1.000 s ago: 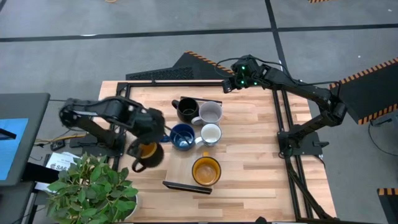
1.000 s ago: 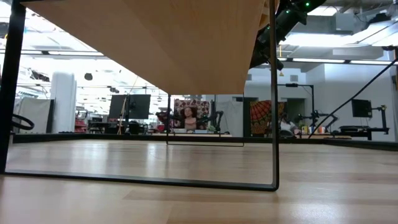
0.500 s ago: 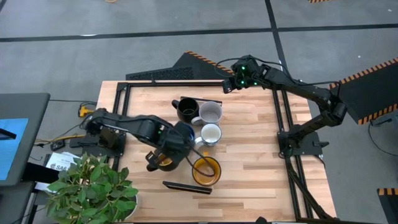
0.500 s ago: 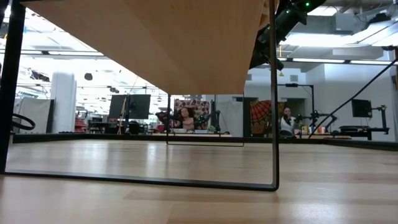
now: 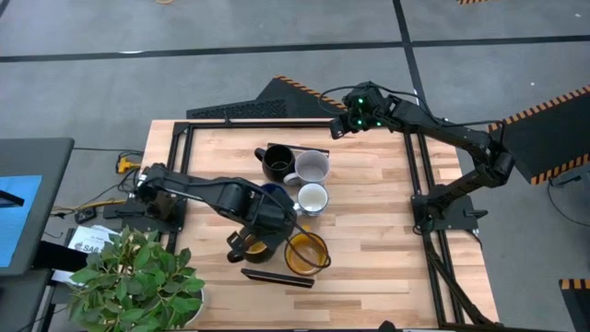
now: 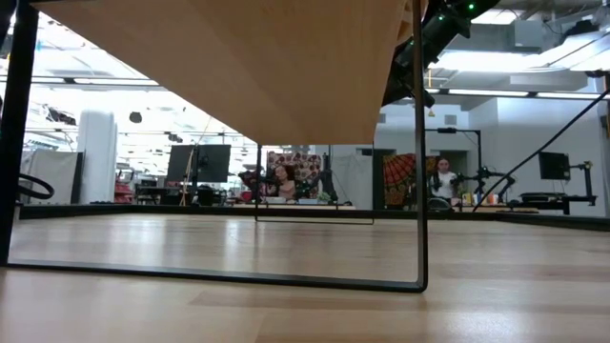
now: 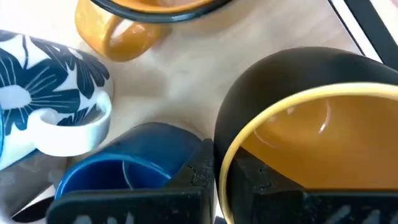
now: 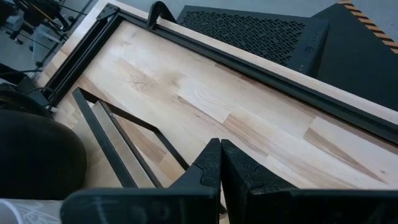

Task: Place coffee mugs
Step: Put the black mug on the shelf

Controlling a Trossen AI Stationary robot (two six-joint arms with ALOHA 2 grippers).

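My left gripper [image 5: 261,232] reaches over the near middle of the table, shut on a mug that is black outside and yellow-orange inside [image 5: 252,247]. The second yellow-orange mug [image 5: 306,252] stands just right of it. The dark blue mug [image 5: 274,193] is half hidden under my left arm. The white mug [image 5: 313,198], the pale grey mug [image 5: 313,167] and the black mug [image 5: 277,162] stand upright behind them. In the left wrist view the white mug [image 7: 50,93] has a blue flower pattern. My right gripper [image 5: 337,128] hovers shut over the table's far edge. My left gripper [image 7: 225,165] has the mug's rim wall [image 7: 222,149] between its fingers, with one finger [image 7: 256,177] inside the cup and the other outside it. The fingers come from above, slanting from the table's left. The mug stays upright; whether its base touches the table does not show.
A dark flat bar [image 5: 277,276] lies near the table's near edge, just in front of the held mug. A potted plant [image 5: 138,277] stands at the near left corner. Black frame rails [image 5: 417,175] run along the table's right and far sides. Bare wood lies right of the mugs.
My left arm has swung toward the table's right and near edge, carrying the mug from the left side to just beside the other yellow-orange mug. The arm now lies over the dark blue mug. The right arm has kept still.
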